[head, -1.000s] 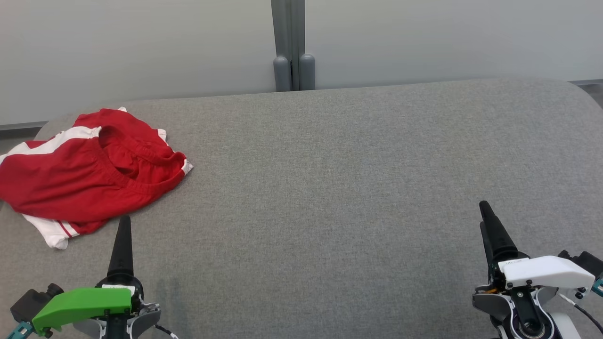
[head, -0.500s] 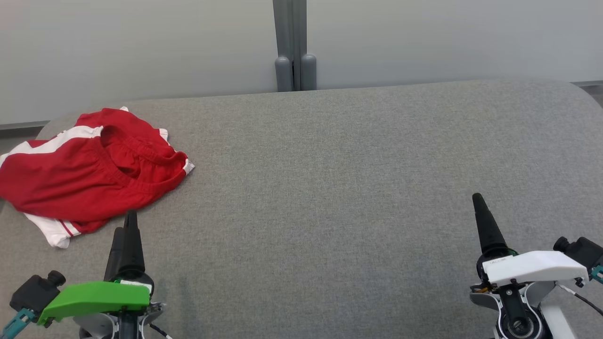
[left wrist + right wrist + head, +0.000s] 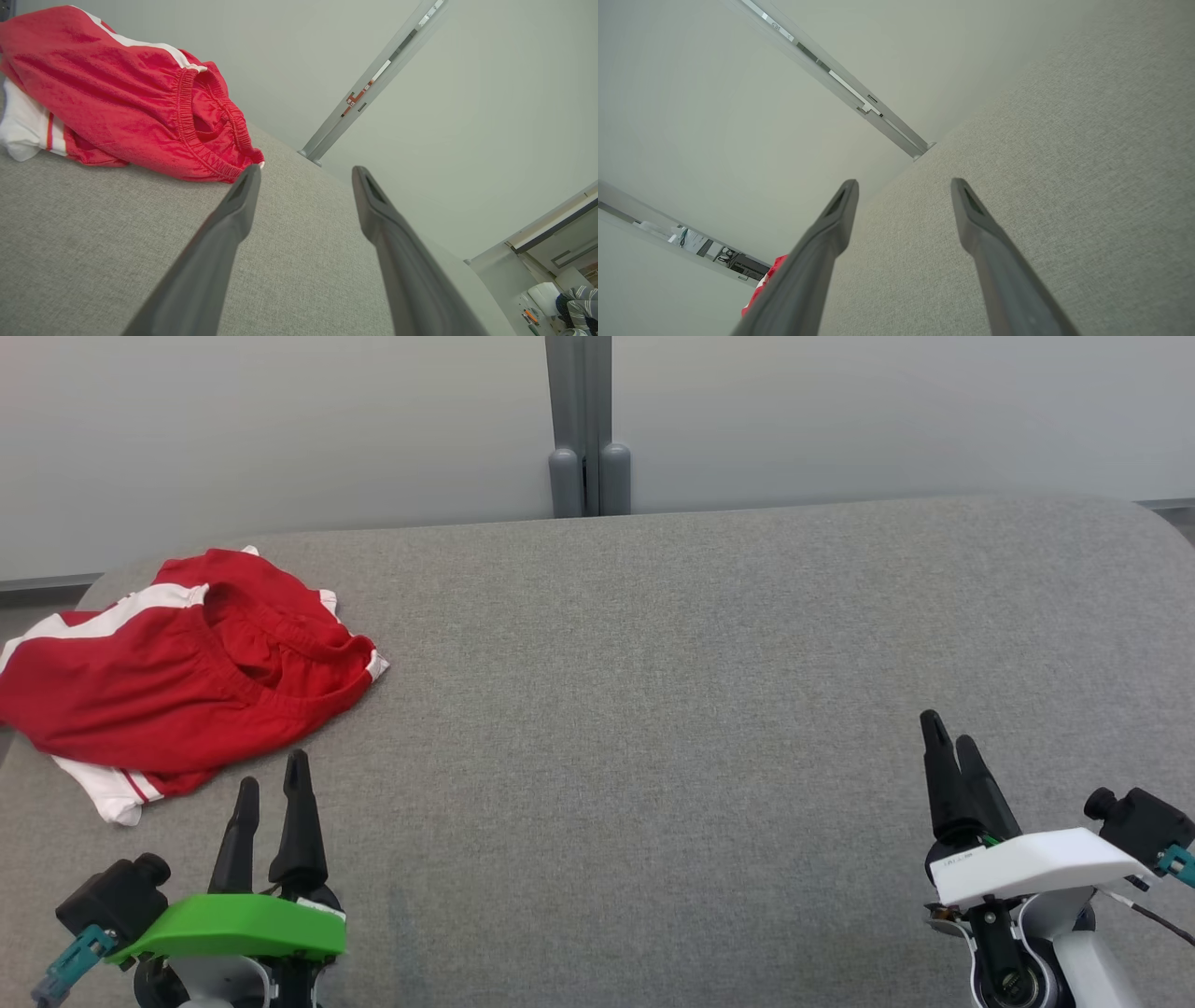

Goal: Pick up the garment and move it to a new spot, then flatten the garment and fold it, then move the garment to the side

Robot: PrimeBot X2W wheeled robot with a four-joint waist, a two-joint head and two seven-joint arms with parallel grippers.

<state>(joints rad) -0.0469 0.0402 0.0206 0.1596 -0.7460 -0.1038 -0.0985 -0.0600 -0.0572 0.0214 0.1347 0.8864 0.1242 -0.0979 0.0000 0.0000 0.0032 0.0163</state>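
One grey fabric worktop (image 3: 653,709) is carrying a crumpled red-and-white garment (image 3: 159,681) at its far left. The left gripper (image 3: 273,771) is hovering just beside its near edge, fingers apart, and the right gripper (image 3: 946,730) is hanging well apart, fingers likewise spread.

Red garment (image 3: 177,672) with white side stripes at the left edge of a heathered grey bench (image 3: 700,709), pale grey wall (image 3: 280,429) behind.

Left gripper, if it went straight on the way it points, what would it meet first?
Probably the pale wall behind the table: the left gripper points nearly level, past the right of the shorts, though depth is unclear.
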